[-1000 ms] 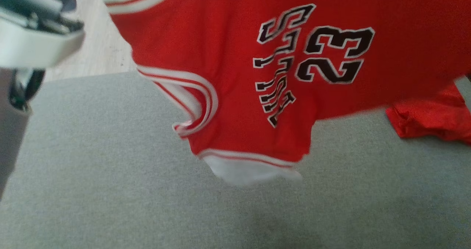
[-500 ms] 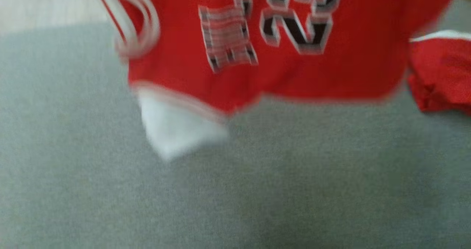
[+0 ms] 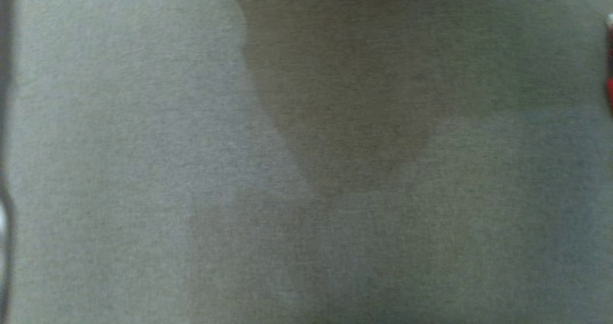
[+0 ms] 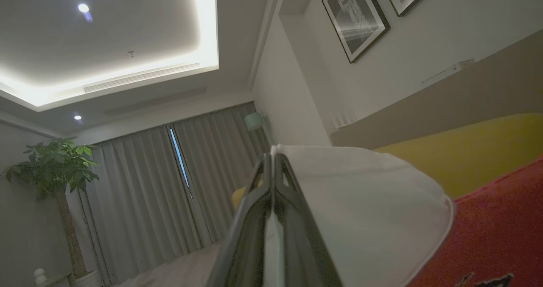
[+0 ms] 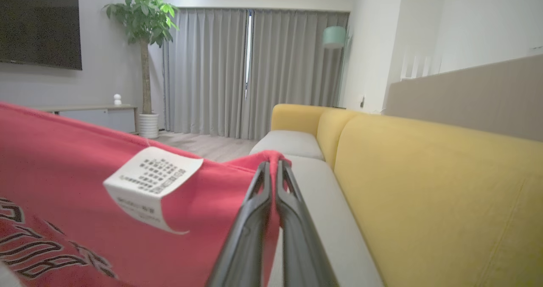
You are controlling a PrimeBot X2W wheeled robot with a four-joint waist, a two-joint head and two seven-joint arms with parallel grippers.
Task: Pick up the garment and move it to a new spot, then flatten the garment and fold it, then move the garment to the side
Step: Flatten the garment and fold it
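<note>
Left pincer [image 4: 273, 153] and right pincer [image 5: 271, 164] are each clamped tight on an edge of the red white-trimmed jersey [image 5: 63, 172], held aloft mid-move; next, it is judged, it must be lowered and spread flat on the grey fabric surface [image 3: 143, 170].

No text is legible: the white tag [image 5: 148, 185] on the garment [image 5: 63, 159] carries print too tiny, black lettering [image 5: 38, 253] cut off

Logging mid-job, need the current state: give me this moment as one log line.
stage: garment lifted | left hand: shut on jersey white trim | right hand: shut on jersey red edge | jersey: held between both hands
</note>
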